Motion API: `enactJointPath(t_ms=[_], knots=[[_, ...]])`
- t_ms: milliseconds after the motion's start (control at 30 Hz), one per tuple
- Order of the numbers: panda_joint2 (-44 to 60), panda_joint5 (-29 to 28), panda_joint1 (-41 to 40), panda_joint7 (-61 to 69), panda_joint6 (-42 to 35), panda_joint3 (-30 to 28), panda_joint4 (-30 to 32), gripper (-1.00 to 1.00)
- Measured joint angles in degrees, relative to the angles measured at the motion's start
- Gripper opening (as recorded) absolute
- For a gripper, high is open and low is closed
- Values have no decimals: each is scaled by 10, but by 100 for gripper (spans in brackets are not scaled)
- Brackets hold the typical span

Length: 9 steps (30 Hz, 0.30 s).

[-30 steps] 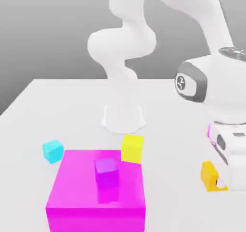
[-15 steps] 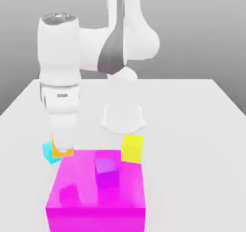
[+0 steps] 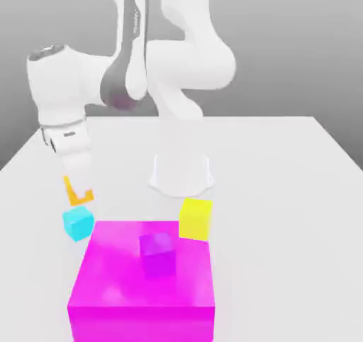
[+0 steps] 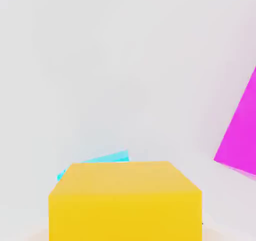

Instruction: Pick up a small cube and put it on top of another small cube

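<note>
Your orange-yellow cube (image 3: 76,191) was off the white table (image 3: 283,191), clenched in the gripper (image 3: 78,191) and hanging just above the cyan cube (image 3: 78,223), with a thin gap between the two in the exterior view. From the hand view you saw the orange-yellow cube (image 4: 125,200) up close, with only a sliver of the cyan cube (image 4: 107,158) peeking out beyond its top edge, so the two were nearly in line.

The cyan cube sat on the table near the edge at the exterior view's left, just beside the far left corner of the big magenta block (image 3: 142,280). That block lay at the table's near edge, and a small magenta cube (image 3: 157,252) rested on its top face, roughly in the middle. A lemon-yellow cube (image 3: 196,218) stood on top of the block at its far edge, towards its right corner.

The white arm (image 3: 67,99) came down from above over the table's left side, its wrist pointing downward over the cyan cube. Its base (image 3: 181,170) stood near the table's middle, behind the lemon-yellow cube.
</note>
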<state>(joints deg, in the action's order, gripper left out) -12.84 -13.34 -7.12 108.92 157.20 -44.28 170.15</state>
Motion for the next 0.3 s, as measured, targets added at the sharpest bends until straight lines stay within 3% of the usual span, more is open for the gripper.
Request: enactJointPath(t_ms=[267, 300], knots=[[108, 107, 64, 73, 112, -39, 3, -100], [115, 109, 65, 74, 121, -39, 4, 100]])
